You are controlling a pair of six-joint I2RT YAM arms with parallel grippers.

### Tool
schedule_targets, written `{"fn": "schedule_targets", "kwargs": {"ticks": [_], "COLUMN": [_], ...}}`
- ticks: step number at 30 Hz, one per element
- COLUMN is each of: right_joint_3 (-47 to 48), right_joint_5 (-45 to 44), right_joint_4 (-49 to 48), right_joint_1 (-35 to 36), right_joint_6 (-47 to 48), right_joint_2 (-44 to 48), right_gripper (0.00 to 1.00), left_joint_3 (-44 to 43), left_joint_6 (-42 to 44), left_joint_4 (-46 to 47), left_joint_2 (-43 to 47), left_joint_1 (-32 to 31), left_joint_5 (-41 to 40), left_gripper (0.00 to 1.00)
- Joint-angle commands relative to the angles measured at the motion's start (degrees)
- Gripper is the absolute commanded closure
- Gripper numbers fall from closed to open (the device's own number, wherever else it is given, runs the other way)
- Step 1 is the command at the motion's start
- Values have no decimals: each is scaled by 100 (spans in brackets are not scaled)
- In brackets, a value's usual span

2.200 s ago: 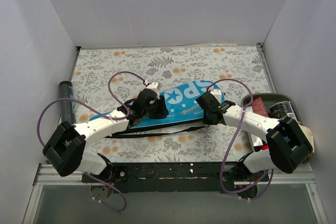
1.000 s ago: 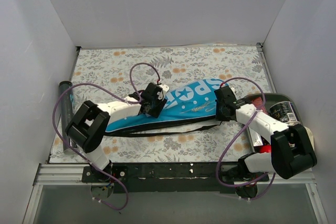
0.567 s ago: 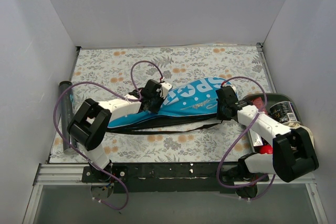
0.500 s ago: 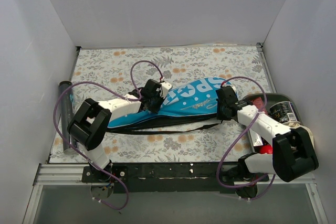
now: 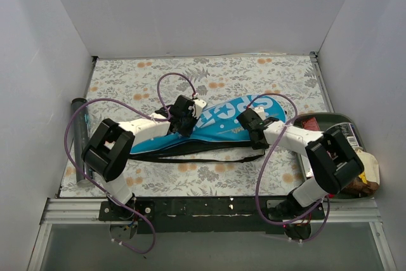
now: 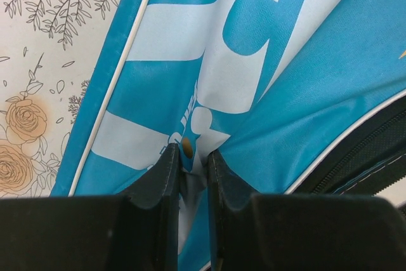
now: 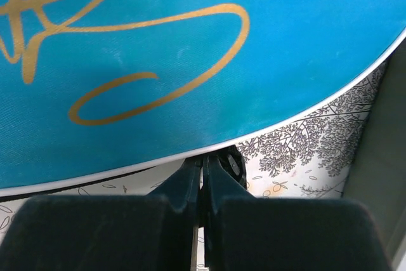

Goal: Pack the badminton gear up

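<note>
While laid mid-frame on the floral cloth [image 5: 254,74], the blue cover [image 5: 222,126] is slanted lower left to upper right, wide end upper right. A fold is pinched by the nearly closed left gripper [image 6: 193,157]; the right gripper [image 7: 203,169] is pressed together at its piped edge, hold unclear. A black tube [image 5: 80,125] is seen far left, a tray [image 5: 339,116] right

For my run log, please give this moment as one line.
left gripper: shut on blue cover fold | right gripper: shut on its edge
</note>
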State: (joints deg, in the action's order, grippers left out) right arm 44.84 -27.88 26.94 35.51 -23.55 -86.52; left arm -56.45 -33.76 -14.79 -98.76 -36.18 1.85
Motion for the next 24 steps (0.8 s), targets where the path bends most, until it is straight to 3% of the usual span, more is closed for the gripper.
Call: {"fn": "schedule_targets", "kwargs": {"ticks": [1, 13, 24], "right_joint_3": [631, 1352, 1712], "right_joint_5": [2005, 2480, 2604], "right_joint_4": [-1234, -1964, -1903], "right_joint_1": [1018, 1731, 1995], "right_joint_6": [-677, -1011, -898], "right_joint_2": [-540, -1069, -1016], "right_gripper": [99, 99, 99], "left_joint_3": [292, 292, 90], "left_joint_6": [-940, -949, -1352], "left_joint_4": [-473, -464, -376], "left_joint_2": [-548, -495, -574], "left_joint_1": [-258, -310, -310], "left_joint_5": [1239, 1292, 1485], "left_gripper": [100, 100, 100]}}
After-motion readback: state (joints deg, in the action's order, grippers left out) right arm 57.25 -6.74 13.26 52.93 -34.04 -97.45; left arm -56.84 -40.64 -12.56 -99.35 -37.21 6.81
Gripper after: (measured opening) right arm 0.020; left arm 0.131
